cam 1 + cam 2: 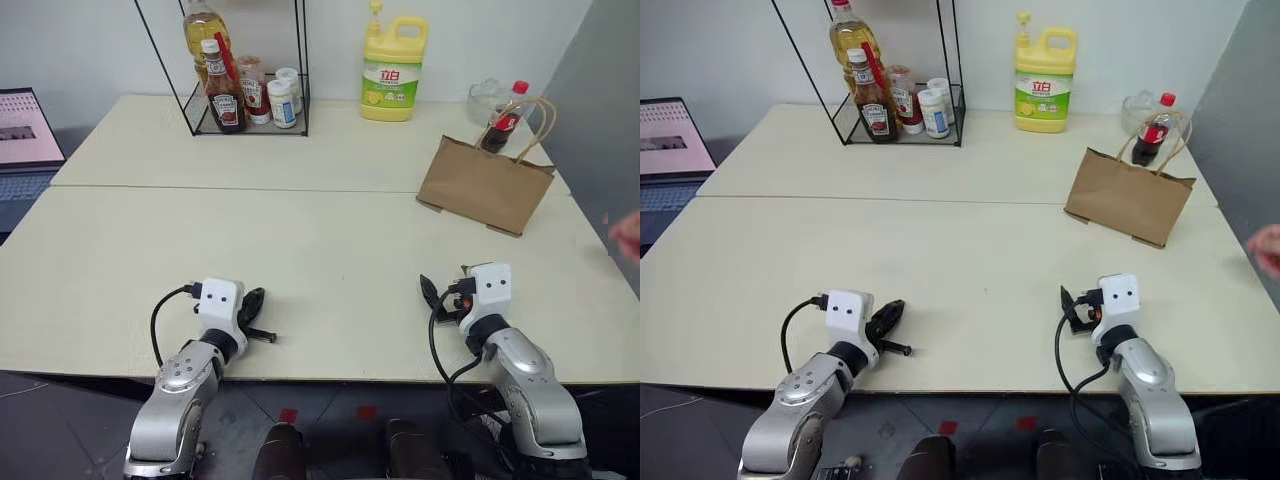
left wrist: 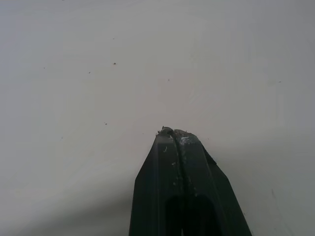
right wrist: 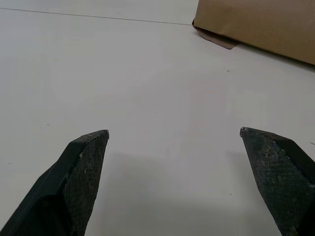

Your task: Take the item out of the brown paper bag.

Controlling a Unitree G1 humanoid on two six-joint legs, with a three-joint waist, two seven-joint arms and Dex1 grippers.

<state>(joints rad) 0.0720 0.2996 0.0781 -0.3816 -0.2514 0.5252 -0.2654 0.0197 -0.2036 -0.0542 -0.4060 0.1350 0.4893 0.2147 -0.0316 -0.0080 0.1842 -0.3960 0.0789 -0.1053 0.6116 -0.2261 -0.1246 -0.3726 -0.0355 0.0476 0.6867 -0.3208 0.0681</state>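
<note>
In the lower left of the frame the left gripper is resting over the pale cream table with its two black fingers pressed together, holding nothing. In the lower right the right gripper is standing wide apart, empty. The plain brown kraft paper bag is standing well beyond it, upper right, its contents hidden.

A pale table (two tops butted together) carries a paper bag at its right; behind the bag stands a cola bottle, left of it a jug, farther left a wire rack.
</note>
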